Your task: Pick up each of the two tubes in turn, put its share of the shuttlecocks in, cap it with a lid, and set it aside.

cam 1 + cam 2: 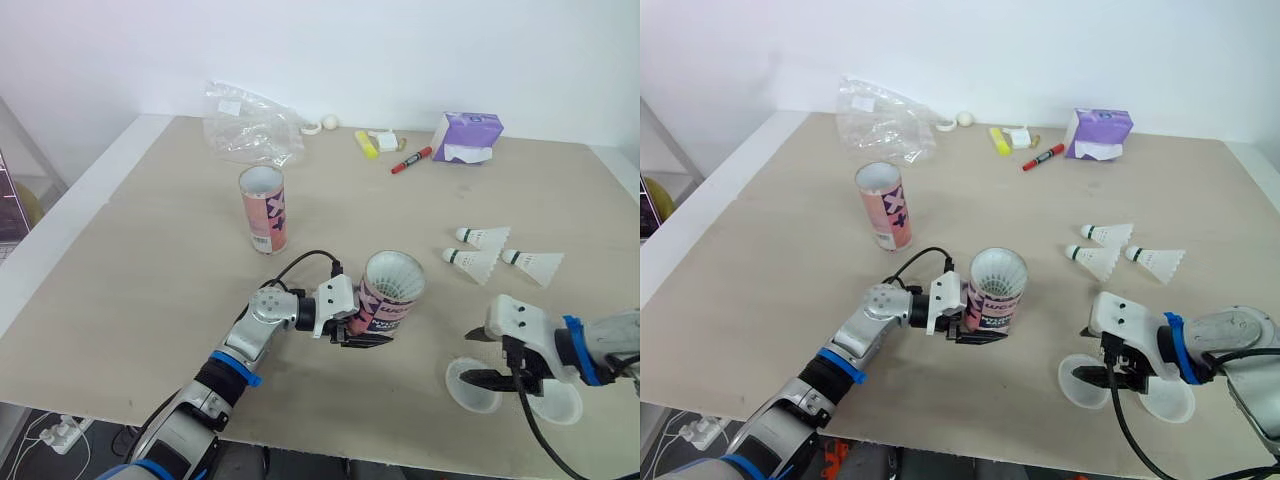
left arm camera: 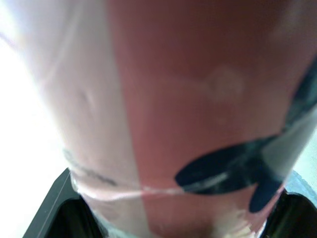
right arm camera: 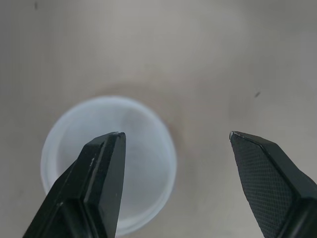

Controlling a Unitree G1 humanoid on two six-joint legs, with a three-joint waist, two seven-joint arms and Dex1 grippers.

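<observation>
At the near right edge of the table [image 1: 150,280], the right gripper [image 3: 176,135] is seen spread open just above two translucent lids, one [image 1: 465,395] under its left finger and the other [image 1: 560,405] just beside it. A slip is judged likely here: the lid is thin and lies flat, so a pinch on its rim could push it into its neighbour or off the near edge. Near the middle, a pink tube [image 1: 392,305] is clamped close to its base by the left gripper [image 1: 362,330] and tilted; white shuttlecock feathers [image 1: 395,272] are packed up to its mouth, so a lid might be stopped from seating. Farther right, three loose shuttlecocks [image 1: 483,237] [image 1: 472,262] [image 1: 535,264] lie together. Farther left, the second tube [image 1: 264,208] stands upright and uncapped; nothing can be made out inside. A plastic bag [image 1: 250,125], a red marker [image 1: 411,160] and a purple tissue pack [image 1: 467,137] are lined along the far side
</observation>
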